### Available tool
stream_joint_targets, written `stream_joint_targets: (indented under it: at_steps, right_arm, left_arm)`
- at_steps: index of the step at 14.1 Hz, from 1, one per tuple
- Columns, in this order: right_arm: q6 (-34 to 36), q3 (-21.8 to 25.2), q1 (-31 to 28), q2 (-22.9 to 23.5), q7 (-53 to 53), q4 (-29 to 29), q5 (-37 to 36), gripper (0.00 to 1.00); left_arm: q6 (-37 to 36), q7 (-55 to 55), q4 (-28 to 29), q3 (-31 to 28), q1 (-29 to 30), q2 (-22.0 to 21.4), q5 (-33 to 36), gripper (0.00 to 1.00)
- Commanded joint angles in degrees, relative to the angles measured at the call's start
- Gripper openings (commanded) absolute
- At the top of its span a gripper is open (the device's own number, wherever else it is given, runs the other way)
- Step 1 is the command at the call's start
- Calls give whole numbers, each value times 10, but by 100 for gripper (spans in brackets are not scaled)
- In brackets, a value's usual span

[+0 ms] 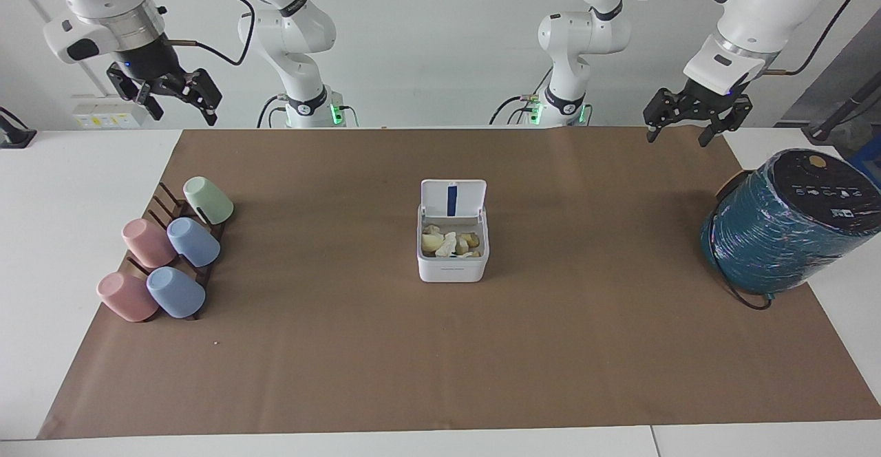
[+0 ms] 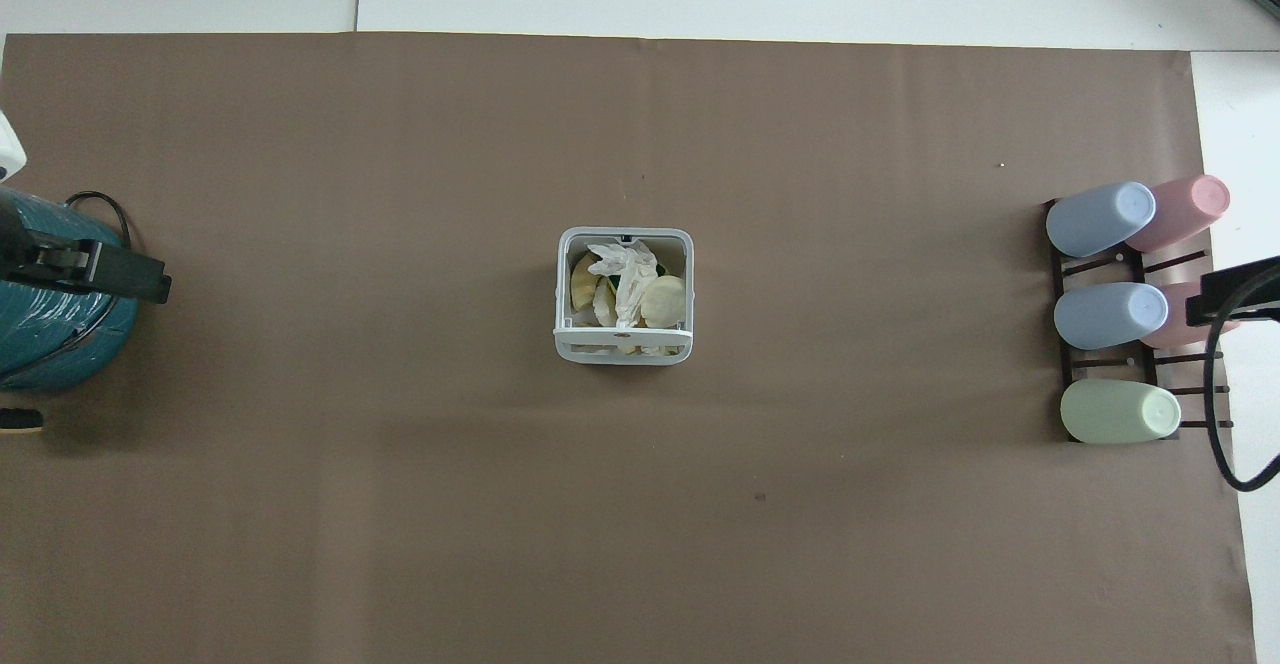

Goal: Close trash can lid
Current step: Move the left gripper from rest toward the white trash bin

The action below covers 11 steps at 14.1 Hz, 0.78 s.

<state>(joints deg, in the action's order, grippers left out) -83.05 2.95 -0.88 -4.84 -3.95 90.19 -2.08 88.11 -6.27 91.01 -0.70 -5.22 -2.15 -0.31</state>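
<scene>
The trash can [image 1: 452,264], a small white square box with rounded corners and a grey rim, is sitting upright mid-table, holding crumpled scraps. The lid [image 1: 453,199] is standing raised on the edge nearer to the robots, showing its blue-striped white underside.

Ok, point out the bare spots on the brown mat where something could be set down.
Bare mat lies between the trash can and the cup rack, between the trash can and the teal-wrapped cylinder, and along the edge farthest from the robots. Both ends are crowded.
</scene>
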Motion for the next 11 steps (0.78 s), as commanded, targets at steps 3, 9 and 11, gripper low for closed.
stream_joint_targets:
  at_steps: [3, 9, 11]
  right_arm:
    - [-2, -1, 0, -14, -7, 14, 1, 100]
    - [-2, -1, 0, -14, -7, 14, 0, 100]
    - [-2, -1, 0, -14, -7, 14, 1, 100]
  left_arm:
    - [2, -1, 13, 13, -17, -12, 10, 100]
    - [89, 37, 66, 15, -107, -31, 10, 100]
    - [128, 57, 104, 16, -137, -46, 9, 100]
